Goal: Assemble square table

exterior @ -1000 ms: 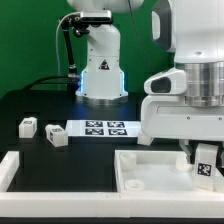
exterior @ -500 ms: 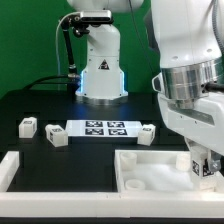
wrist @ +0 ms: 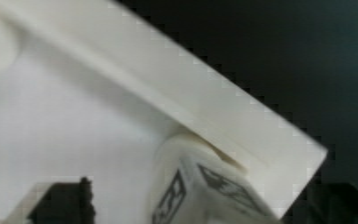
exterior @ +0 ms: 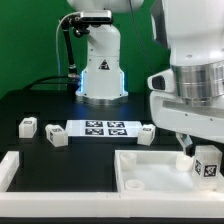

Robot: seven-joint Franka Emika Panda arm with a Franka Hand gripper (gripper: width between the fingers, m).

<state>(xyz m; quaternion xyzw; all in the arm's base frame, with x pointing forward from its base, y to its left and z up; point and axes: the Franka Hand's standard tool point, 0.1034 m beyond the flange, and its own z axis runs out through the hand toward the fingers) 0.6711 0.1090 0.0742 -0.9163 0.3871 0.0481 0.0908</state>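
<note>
Exterior view, black table (exterior: 80,160) before a green backdrop. Counts one square table top (exterior: 150,172), four legs, one marker board (exterior: 103,127), one white rail (exterior: 8,170) and one white arm on its base (exterior: 100,75).

Places three legs loose on the table: the first leg (exterior: 28,126) and the second leg (exterior: 57,137) near each other at nine o'clock from the marker board, the third leg (exterior: 147,133) just beside the board at three o'clock. Puts the rail at seven o'clock from the board, well apart from it, and the square table top at five o'clock.

Reads no words anywhere. Finds only black-and-white square tags: several along the marker board, one on each leg face turned to the camera, all too small to make out.

Treats the square table top as the one container: a shallow white tray with a raised rim, holding the fourth leg (exterior: 207,163) upright at four o'clock from the tray's middle, close to a corner, and a round boss (exterior: 135,183) at eight o'clock.

Hangs the gripper (exterior: 198,152) right over that fourth leg, jaws parted and gripping nothing. Confirms it in the wrist view: one dark finger (wrist: 60,198) standing clear of the tagged leg (wrist: 202,190), pale tray floor between them, the tray's rim (wrist: 194,90) close by, the other finger at the lower right.
</note>
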